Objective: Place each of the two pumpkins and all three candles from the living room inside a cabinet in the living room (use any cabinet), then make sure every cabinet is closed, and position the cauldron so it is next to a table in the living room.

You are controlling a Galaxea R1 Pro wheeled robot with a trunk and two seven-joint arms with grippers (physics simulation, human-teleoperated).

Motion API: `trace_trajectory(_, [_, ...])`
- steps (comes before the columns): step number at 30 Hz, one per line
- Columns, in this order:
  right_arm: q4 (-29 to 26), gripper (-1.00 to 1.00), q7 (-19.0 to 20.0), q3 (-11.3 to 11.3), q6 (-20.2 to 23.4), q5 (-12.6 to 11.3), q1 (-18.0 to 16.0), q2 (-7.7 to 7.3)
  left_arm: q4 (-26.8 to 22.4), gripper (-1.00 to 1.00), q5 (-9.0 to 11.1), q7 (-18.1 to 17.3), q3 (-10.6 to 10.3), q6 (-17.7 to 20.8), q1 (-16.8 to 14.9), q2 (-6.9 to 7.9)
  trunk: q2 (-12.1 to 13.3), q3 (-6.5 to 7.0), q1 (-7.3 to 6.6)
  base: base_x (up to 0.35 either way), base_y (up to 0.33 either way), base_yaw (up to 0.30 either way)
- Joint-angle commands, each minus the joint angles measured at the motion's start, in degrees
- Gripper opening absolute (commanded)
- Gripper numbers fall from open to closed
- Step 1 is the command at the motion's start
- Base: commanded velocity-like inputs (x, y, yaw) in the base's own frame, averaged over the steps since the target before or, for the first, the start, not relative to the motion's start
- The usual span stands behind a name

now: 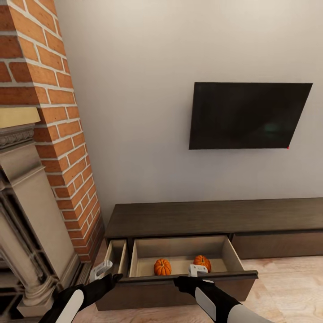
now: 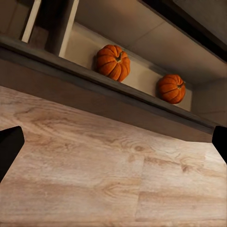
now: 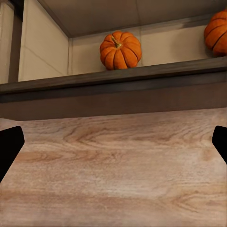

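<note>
1. pumpkins [image 1: 162, 267] [image 1: 202, 262] are both in the pulled-out drawer [image 1: 233, 255] of the cabinet [image 1: 215, 217], lying apart on its pale floor, one toward the middle and one nearer my right gripper; that part looks done to me.
2. candles and the cauldron: i see none from here, so i judge all three candles and the cauldron placement are left to do.
3. drawer is wide open, and a narrow compartment [image 1: 115, 255] beside it, toward the brick fireplace [image 1: 49, 134], also stands open; closing both remains.
4. left gripper [image 1: 101, 271] hangs near that narrow compartment with nothing in it; in the left wrist view its dark fingertips [image 2: 9, 144] sit at opposite edges, so it is spread wide.
5. right gripper [image 1: 197, 270] sits at the drawer's front rim, also spread wide and empty, fingertips [image 3: 9, 146] far apart in the right wrist view.
6. i judge the task at well under half.
</note>
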Motion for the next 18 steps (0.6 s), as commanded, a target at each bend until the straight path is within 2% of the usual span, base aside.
trace_trajectory(1, [-0.1,1.0,-0.3,0.4,0.2,-0.4,0.0,-0.04,-0.1,1.0,0.4,0.3,-0.1,0.1,0.0,0.05,0.0,-0.06,0.0,0.0,0.0,0.0])
trace_trajectory(10, [-0.1,1.0,0.6,0.4,0.5,-0.5,0.0,0.0,-0.1,1.0,0.3,0.3,-0.1,0.1,0.0,0.05,-1.2,-0.6,0.66,0.0,0.0,0.0])
trace_trajectory(18, [-0.1,1.0,0.7,0.3,0.4,-0.5,0.0,-0.03,-0.1,1.0,0.3,0.3,-0.1,0.0,0.0,0.05,-4.4,-2.04,2.41,0.0,0.0,0.0])
